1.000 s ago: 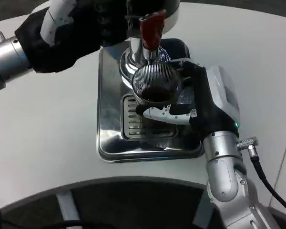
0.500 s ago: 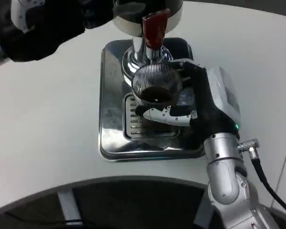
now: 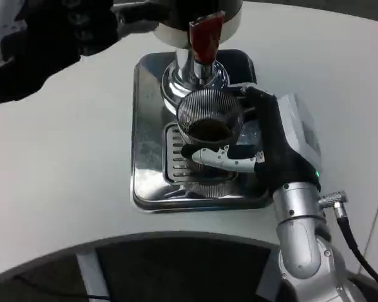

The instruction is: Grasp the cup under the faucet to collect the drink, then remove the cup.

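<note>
A ribbed clear cup [image 3: 209,119] with dark drink in it stands over the drip grate, just in front of the faucet with the red handle [image 3: 205,38]. My right hand [image 3: 264,145] wraps around the cup from the right, a white finger [image 3: 223,156] curling under its front. My left hand [image 3: 47,38] is at the top left, up against the silver dispenser body [image 3: 176,19]; its fingers are dark and I cannot make out whether they hold anything.
The dispenser stands on a shiny square metal tray [image 3: 148,157] with a slotted grate [image 3: 176,160]. White table [image 3: 57,176] spreads to the left and right. A dark curved edge [image 3: 145,251] runs along the near side.
My left arm has drawn back toward the top left corner. The cup in my right hand has come slightly toward me, away from the faucet.
</note>
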`<state>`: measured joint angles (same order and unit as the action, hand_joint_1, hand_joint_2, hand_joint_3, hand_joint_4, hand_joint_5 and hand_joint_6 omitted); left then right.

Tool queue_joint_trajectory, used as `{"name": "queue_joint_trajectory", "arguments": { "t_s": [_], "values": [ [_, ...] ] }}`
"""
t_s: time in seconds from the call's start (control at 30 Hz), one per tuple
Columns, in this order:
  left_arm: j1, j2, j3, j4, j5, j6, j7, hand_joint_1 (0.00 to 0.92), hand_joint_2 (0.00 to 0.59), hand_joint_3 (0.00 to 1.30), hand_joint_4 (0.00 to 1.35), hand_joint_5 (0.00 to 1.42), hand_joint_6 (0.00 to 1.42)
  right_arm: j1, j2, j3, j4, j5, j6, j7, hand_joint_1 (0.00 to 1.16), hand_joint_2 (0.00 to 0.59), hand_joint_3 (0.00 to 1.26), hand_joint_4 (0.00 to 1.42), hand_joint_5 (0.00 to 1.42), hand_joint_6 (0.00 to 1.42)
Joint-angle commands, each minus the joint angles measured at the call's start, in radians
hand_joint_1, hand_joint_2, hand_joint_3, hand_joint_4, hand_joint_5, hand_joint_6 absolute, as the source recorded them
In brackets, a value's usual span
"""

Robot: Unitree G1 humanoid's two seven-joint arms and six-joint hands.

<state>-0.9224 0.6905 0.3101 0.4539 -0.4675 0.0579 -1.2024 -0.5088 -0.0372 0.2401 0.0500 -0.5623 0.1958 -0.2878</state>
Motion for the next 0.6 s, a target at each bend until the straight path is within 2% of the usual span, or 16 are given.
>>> {"name": "queue_joint_trajectory", "arguments": {
  "t_s": [0.03,0.3,0.6],
  "values": [
    [0.062,0.037,0.029,-0.055,-0.011,-0.012,0.025,0.000,0.082,0.13,0.00,0.11,0.03,0.028,0.010,0.008,-0.032,-0.008,0.010,0.010,1.16,0.081,0.93,1.02,1.12,1.40],
    [0.151,0.061,0.063,-0.121,-0.001,-0.043,0.088,0.000,0.082,0.13,0.00,0.09,0.01,0.059,0.010,0.012,-0.097,-0.016,0.032,0.027,1.16,0.081,0.93,1.02,1.12,1.40],
    [0.311,0.101,0.085,-0.214,0.051,-0.131,0.169,0.000,0.082,0.10,0.00,0.05,0.00,0.103,0.012,0.018,-0.184,-0.033,0.060,0.051,1.16,0.082,0.93,1.02,1.12,1.41]
  ]
}}
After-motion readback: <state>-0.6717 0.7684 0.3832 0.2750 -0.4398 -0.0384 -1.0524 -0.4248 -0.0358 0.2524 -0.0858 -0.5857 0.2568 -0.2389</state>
